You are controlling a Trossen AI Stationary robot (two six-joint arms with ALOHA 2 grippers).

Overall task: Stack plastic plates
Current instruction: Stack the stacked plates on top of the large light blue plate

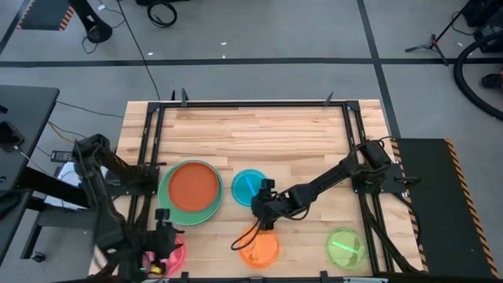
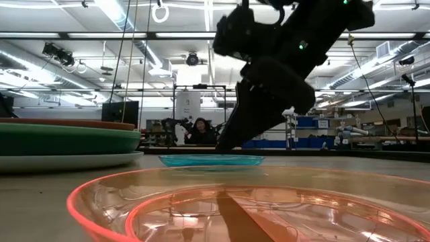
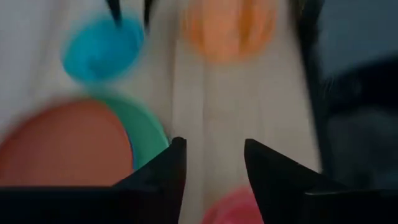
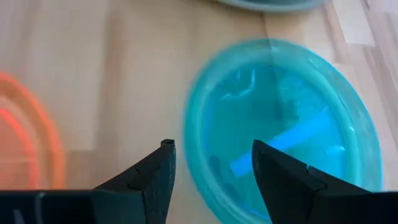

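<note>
Two claws, both spread: right claw (image 1: 262, 206) above the teal plate (image 1: 248, 187); left claw (image 1: 163, 245) at the pink plate's (image 1: 174, 257) far side.

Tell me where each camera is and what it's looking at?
High view: above, straight down on table, both arms, big plate stack.
Low view: tabletop height, across orange plate toward teal plate; dark arm above.
Left wrist view: open left gripper above wood.
Right wrist view: open right gripper over teal plate.
Shared: every view shows the teal plate.
</note>
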